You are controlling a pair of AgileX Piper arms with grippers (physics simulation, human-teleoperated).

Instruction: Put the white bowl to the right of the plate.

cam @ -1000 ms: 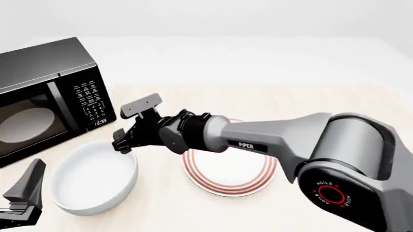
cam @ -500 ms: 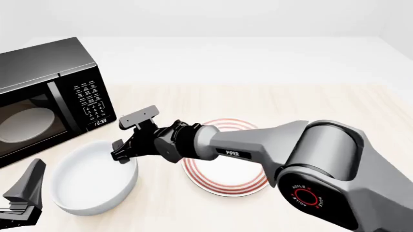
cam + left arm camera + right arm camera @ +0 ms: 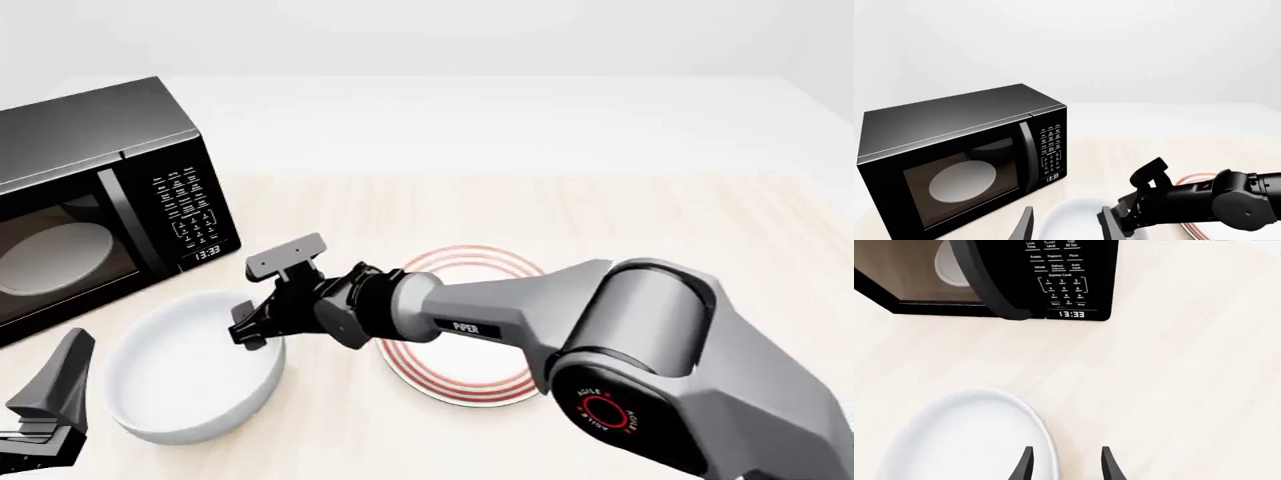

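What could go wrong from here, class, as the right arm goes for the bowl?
1. The right end effector straddles only the white bowl's thin, smooth rim, so the grip might slip.
2. Carrying the bowl rightward means crossing the plate, which it could knock.
3. The microwave stands close behind, so a high swing might clip it.

Table (image 3: pixel 641 215): pale wood-grain top, light and matte. Three things rest directly on it. Black microwave (image 3: pixel 100 190) stands beyond the right gripper's fingers (image 3: pixel 254 338), display reading 13:33. White bowl (image 3: pixel 187 365) sits with its rim at those fingertips, one finger over the inside, one outside. Red-ringed plate (image 3: pixel 467 375) lies flat behind the fingers, under the right arm, just beside the bowl.
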